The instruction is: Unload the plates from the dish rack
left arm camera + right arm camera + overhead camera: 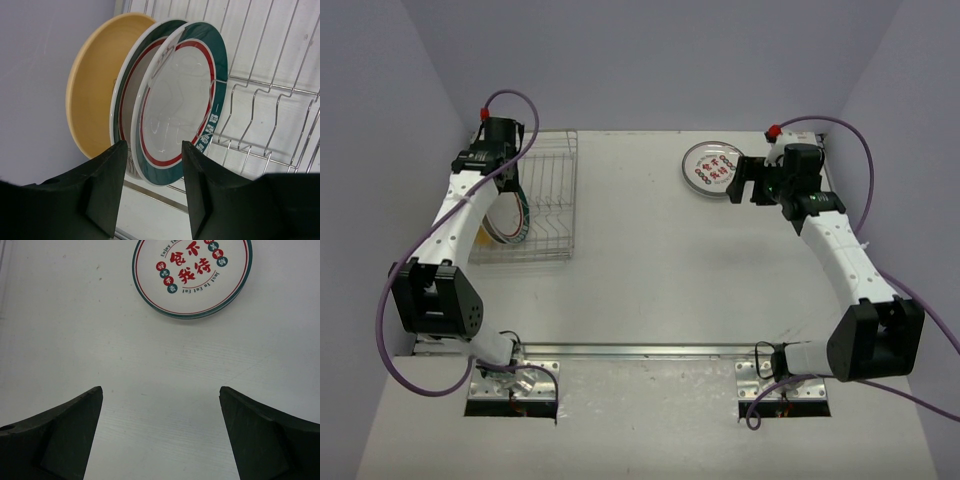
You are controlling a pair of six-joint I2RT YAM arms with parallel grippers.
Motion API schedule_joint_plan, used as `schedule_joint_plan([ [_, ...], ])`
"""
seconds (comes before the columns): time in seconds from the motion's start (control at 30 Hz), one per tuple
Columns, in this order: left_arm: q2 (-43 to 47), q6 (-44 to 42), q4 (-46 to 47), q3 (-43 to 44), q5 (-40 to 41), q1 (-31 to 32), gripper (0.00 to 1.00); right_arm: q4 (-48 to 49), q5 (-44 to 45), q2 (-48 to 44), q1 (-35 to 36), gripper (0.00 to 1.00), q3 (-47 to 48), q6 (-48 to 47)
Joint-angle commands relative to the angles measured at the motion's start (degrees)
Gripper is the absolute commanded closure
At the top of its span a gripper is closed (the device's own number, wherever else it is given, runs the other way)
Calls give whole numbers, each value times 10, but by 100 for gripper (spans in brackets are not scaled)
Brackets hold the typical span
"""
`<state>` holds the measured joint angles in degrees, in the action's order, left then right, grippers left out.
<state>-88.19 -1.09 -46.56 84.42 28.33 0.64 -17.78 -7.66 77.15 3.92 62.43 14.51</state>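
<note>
The left end effector (pixel 154 152) had its jaws drawn to a middling gap short of two teal-rimmed plates standing on edge in the dish rack (pixel 552 170). The pads had no china between them yet. The front plate (pixel 175 100) ran behind its right finger, and the second plate (pixel 131 85) leaned close against it, just beyond the left finger. The orange-tan plate (pixel 92 95) stood beyond and to the left of the fingers. The rack's upright wires rose to the right.

The likely trouble lay there. Were both rims to enter the gap, a lift might carry two plates and drop one, or scrape the neighbour and tip it onto the orange-tan plate. A pinch low on a glazed rim might let the plate swing, and a rim snagged on a wire might drag the rack.

The right end effector (pixel 161 388) hung spread wide and empty over bare worktop (pixel 75 330). The unloaded plate (pixel 192 277), marked in red, lay flat ahead of it, apart from its fingers.
</note>
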Motion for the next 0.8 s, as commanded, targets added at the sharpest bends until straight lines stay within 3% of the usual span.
schedule_joint_plan([
  [0.0,-4,-3,25,27,26,-6,55,28,-9,-16,2,1,-9,1],
  [0.4,-27,-26,39,36,-19,-37,55,32,-15,-20,2,1,-9,2],
  [0.77,-46,-43,52,17,-43,-44,63,27,-24,-16,2,1,0,9],
])
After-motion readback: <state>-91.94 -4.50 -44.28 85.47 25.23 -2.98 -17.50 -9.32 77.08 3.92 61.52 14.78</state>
